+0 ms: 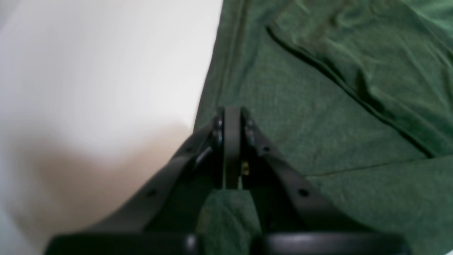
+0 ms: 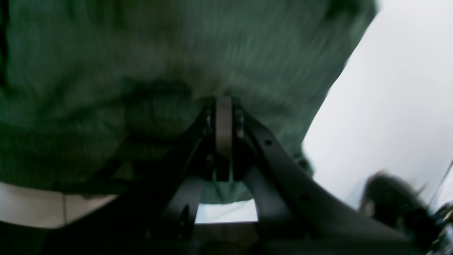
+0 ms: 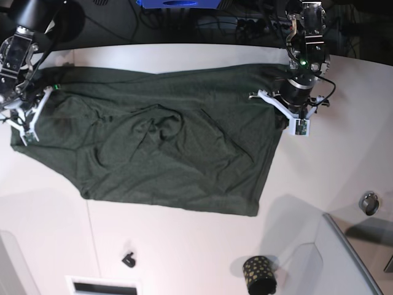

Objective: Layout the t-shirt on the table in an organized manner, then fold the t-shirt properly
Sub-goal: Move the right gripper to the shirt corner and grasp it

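No brand, label or writing can be read anywhere; the t-shirt (image 3: pixel 166 147) is plain dark green with no print.

The right wrist view is badly blurred, so little of the cloth's folds shows there, and a dark shape at its lower right cannot be made out. In the base view the far edge of the table (image 3: pixel 184 246) runs into dark clutter and cables that are too dim to tell apart. A grey raised panel (image 3: pixel 350 258) is cut off at the lower right corner, and a small black cup (image 3: pixel 259 275) with gold dots stands near it, well apart from the shirt.

The shirt lies spread across the far half of the white table, wide and mostly flat, with a bunch of wrinkles near its middle.

The left gripper (image 1: pixel 231 117) sits at the shirt's edge on the base view's right; its jaws are together, and green cloth shows between the fingers close to the camera, so they look clamped on the fabric. The right gripper (image 2: pixel 223 106) is at the opposite edge, jaws together over the cloth; whether fabric is pinched there the blur hides.
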